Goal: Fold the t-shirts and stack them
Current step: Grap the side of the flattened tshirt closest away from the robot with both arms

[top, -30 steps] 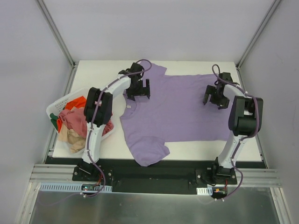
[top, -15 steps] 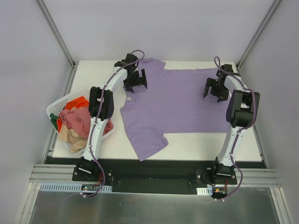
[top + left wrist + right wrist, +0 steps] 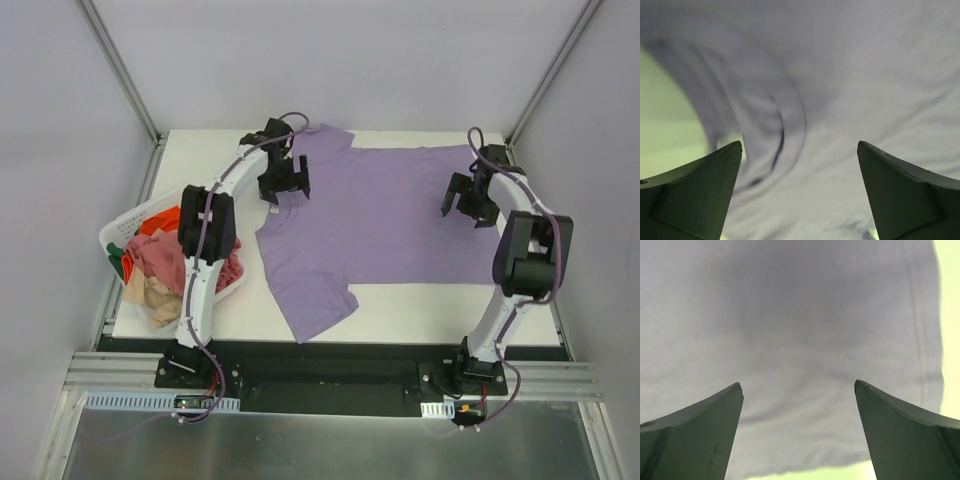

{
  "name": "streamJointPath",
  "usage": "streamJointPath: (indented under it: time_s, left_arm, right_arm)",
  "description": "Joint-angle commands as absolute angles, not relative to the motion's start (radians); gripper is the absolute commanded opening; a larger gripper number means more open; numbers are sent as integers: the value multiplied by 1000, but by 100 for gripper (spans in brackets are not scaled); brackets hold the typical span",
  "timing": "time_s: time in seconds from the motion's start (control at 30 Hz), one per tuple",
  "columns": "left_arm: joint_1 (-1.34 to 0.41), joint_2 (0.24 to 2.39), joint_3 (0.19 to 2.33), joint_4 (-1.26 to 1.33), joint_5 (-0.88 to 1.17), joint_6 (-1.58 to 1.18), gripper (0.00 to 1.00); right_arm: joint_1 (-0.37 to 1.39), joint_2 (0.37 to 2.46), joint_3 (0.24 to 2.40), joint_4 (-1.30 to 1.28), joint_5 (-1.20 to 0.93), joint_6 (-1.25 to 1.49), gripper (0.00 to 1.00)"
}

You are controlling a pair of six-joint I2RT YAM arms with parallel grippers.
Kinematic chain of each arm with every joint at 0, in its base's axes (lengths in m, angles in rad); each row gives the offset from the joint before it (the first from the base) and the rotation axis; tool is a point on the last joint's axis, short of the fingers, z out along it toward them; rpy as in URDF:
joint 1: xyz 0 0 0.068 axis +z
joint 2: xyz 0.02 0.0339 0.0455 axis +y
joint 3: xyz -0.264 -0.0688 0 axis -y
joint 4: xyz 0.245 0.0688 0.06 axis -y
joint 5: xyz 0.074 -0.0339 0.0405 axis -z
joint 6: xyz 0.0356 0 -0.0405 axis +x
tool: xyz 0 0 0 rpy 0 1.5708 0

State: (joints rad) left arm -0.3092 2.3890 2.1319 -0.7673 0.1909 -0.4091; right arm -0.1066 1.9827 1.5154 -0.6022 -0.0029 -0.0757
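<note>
So the lavender purple cloth t-shirt [image 3: 370, 215] lies spread on the white flat tabletop [image 3: 430, 305], collar left, hem right. The white plastic laundry basket [image 3: 112, 235] sits at the table's left edge, with pink, orange-red and beige cloth shirts [image 3: 160, 262] heaped in it.

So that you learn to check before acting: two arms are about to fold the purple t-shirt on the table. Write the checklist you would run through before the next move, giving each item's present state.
1. The lavender t-shirt lies spread out on the table: ok.
2. The left end effector is open, by the collar: ok.
3. The right end effector is open, near the hem: ok.
4. Either end effector touches the cloth: cannot tell.
5. The other shirts are out of the way in the basket: ok.
</note>
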Motion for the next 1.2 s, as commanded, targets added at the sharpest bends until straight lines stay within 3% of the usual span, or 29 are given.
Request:
streamJointPath:
  time_s: [0.0, 0.23, 0.33, 0.6, 0.67, 0.73, 1.07, 1.17]
  left_arm:
    - [-411, 2091, 1943, -775, 63, -388, 99]
    - [-615, 1676, 1394, -623, 6, -469, 99]
    - [-737, 1516, 1183, -610, -112, -521, 99]
    - [-1066, 1328, 891, -588, -115, -655, 98]
    - [-1109, 1357, 877, -584, -112, -704, 94]
    - [-1132, 1394, 873, -586, -121, -745, 83]
    - [-1135, 1505, 845, -584, -155, -868, 62]
    - [-1135, 1543, 854, -588, -123, -896, 45]
  right_arm:
    - [-110, 1674, 1330, -546, 93, 38, 96]
    - [-127, 1335, 1002, -500, 199, 167, 96]
    - [-147, 1237, 904, -488, 226, 210, 96]
    - [-167, 1095, 802, -445, 196, 230, 96]
    - [-169, 1103, 801, -445, 186, 227, 96]
    - [-169, 1115, 801, -448, 175, 224, 96]
    - [-173, 1143, 795, -445, 166, 218, 96]
    - [-176, 1143, 793, -445, 169, 218, 96]
